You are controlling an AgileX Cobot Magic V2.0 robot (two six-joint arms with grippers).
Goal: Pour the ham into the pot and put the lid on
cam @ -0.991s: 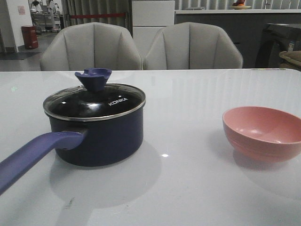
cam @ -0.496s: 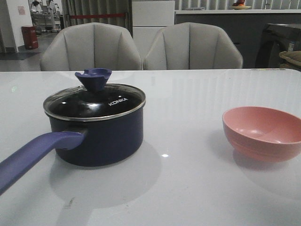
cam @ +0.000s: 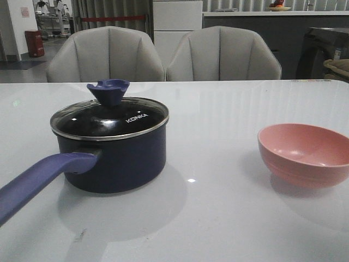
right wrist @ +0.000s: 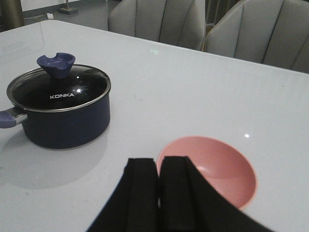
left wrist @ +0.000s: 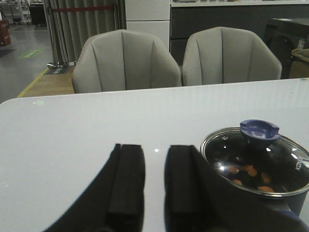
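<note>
Fingers (left wrist: 126,186) of the left gripper (left wrist: 153,188) parted by a narrow gap, gripping nothing, hanging above bare table just beside the pot. Fingers (right wrist: 142,193) of the right gripper (right wrist: 158,195) pressed nearly together, also empty, poised over the near rim of the bowl (right wrist: 208,169). Neither gripper visible from the front.

Ham (left wrist: 248,171) visible only through the glass from the left wrist: orange slices lying on the dark bottom of the pot (cam: 117,158). From the front and right wrist, only dark reflections under the lid (cam: 109,117). Lid seated squarely on the pot, blue knob (cam: 108,90) upright, white "KONKA" lettering facing the robot. Pot on the left of the table (cam: 218,218), long blue handle (cam: 38,180) running toward the near left edge. Pink bowl well apart on the right, empty inside. Two grey chairs (cam: 106,54) beyond the far edge.
</note>
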